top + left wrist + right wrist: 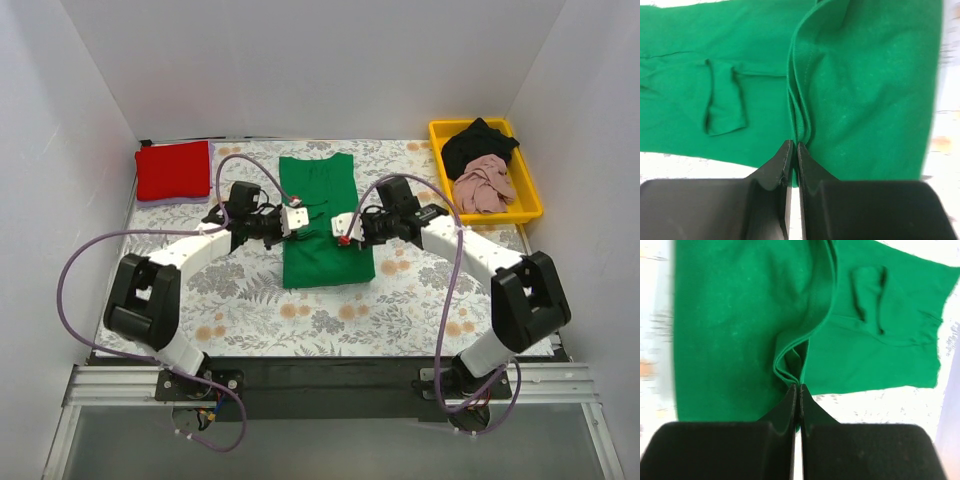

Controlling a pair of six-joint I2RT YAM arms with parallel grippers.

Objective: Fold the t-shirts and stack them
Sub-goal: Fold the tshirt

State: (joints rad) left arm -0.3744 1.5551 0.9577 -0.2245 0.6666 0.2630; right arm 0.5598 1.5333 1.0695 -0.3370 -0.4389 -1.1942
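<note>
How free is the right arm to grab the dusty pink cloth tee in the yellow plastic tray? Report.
Probably not yet: right gripper is shut on the bright green cloth t-shirt; nothing else blocks the dusty pink tee.

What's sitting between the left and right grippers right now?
Only the middle of the green t-shirt, left gripper and right gripper each pinching a fold of it. The top external view shows this.
</note>
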